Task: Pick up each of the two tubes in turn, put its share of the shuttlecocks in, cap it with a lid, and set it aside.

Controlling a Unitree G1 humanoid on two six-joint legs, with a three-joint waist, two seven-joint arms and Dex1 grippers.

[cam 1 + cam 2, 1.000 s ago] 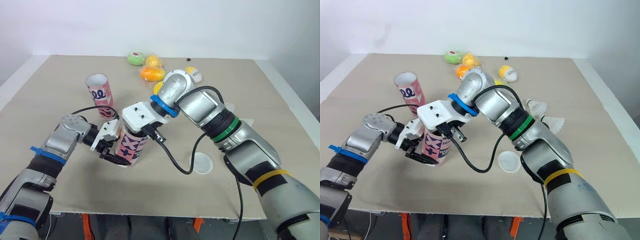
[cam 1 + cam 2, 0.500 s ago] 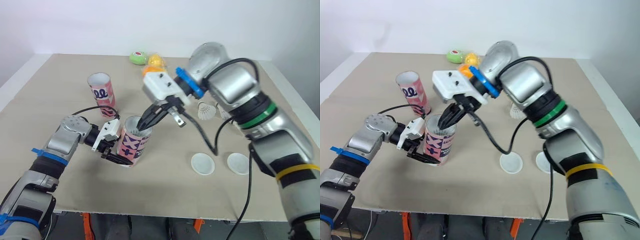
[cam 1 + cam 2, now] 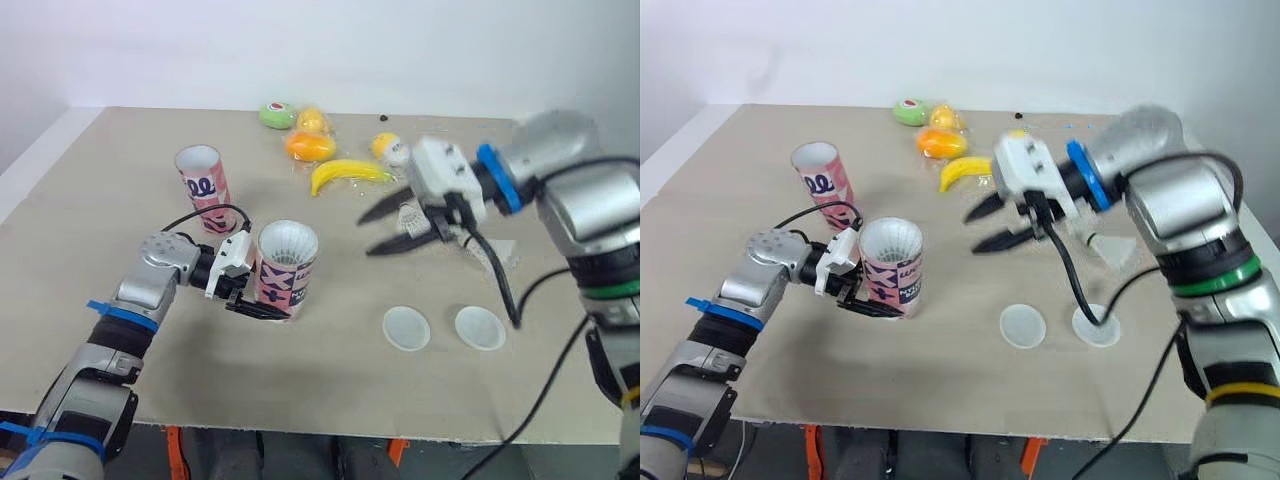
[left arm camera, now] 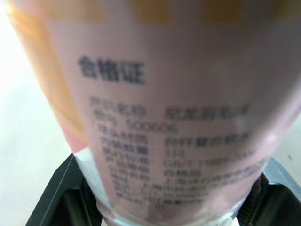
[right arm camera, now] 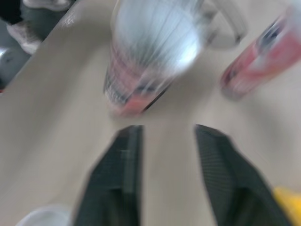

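Seen from the head, two tubes stand on the worktop (image 3: 150,380). The near tube (image 3: 285,272) is upright, and the left end effector (image 3: 262,300) pinches it low, close to its base. I cannot tell whether the base rests on the surface or sits just above it. One shuttlecock (image 3: 288,243) fills its mouth, white feathers up. The far tube (image 3: 200,185) stands open behind it, toward the left edge and well apart. Two lids lie flat to the right of the near tube, toward the front edge: one lid (image 3: 405,327) and, just beside it without touching, the other lid (image 3: 479,327). Three loose shuttlecocks (image 3: 1118,250) lie beyond the lids, partly hidden by the right arm. The right end effector (image 3: 367,234) hangs above the worktop between the near tube and the loose shuttlecocks, spread wide and holding nothing. A banana (image 3: 345,174) and four round fruits (image 3: 307,146) cluster toward the far edge, the banana nearest the right end effector. Bare worktop stretches in front of the near tube, to its left, and between it and the lids.

In the left wrist view, the near tube's printed label is close up. A black finger (image 4: 61,197) presses on each side of its base.

The right wrist view is blurred. Its two fingers (image 5: 123,179) stand apart with bare worktop between them, and both tubes are beyond.
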